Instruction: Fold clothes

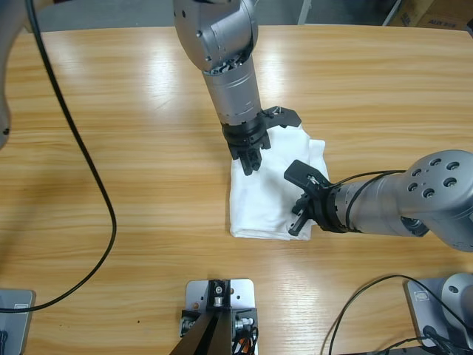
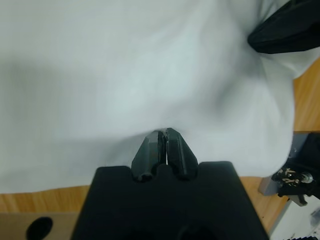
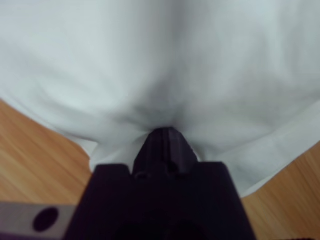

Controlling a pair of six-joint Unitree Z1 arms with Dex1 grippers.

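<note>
The white T-shirt point(image 1: 266, 196) lies folded into a small rectangle at the table's middle; its lettering and label are hidden. My left gripper point(image 1: 250, 161) comes down from the top onto the shirt's upper left part, and the left wrist view shows it point(image 2: 162, 142) shut, with T-shirt point(image 2: 125, 75) cloth smooth beneath the tips. My right gripper point(image 1: 298, 222) reaches in from the right at the shirt's lower right edge. Its jaws point(image 3: 164, 137) are shut on a fold of the T-shirt point(image 3: 165, 60). The right gripper point(image 2: 287, 27) also shows in the left wrist view.
A black cable point(image 1: 89, 159) curves across the left half of the wooden table point(image 1: 133, 237). More cables point(image 1: 355, 307) lie near the right arm's base at the bottom right. Bare wood surrounds the shirt on all sides.
</note>
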